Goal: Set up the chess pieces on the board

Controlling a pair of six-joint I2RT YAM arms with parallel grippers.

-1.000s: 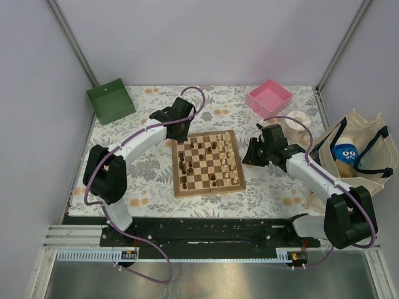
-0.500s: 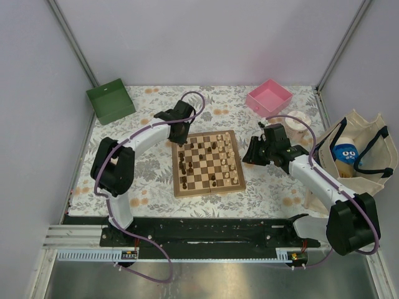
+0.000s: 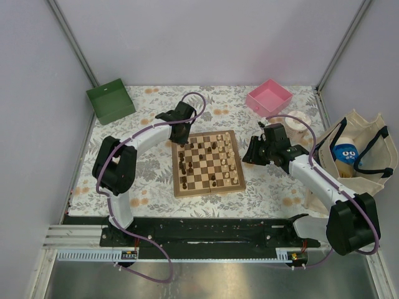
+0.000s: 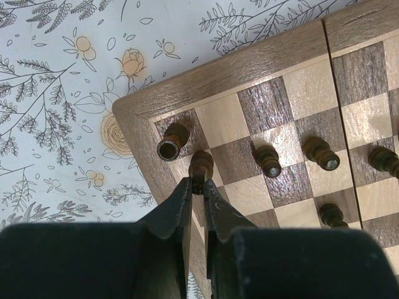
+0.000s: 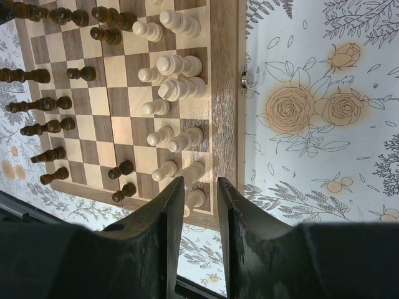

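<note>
Board (image 3: pixel 209 192) sits mid-desk (image 3: pixel 149 180) with the chess pieces (image 3: pixel 182 165) scattered over it. The top cam can't really tell you what either claw is doing, but the wrist cams do. Right claw (image 5: pixel 199 182), by the board's right edge, is parted a little and empty, with a pale piece (image 5: pixel 195 199) under the gap. Left claw (image 4: pixel 199 184), at the far-left corner, is pinched onto a dark piece (image 4: pixel 201 164) beside the dark rook (image 4: pixel 171 143). I count six dark ones in that view. Far back are two boxes, a green box (image 3: pixel 110 101) and a pink box (image 3: pixel 269 98).

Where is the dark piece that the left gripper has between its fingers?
Left wrist view: the dark piece is at the board's corner, over the edge square beside the rook on the corner square.
</note>
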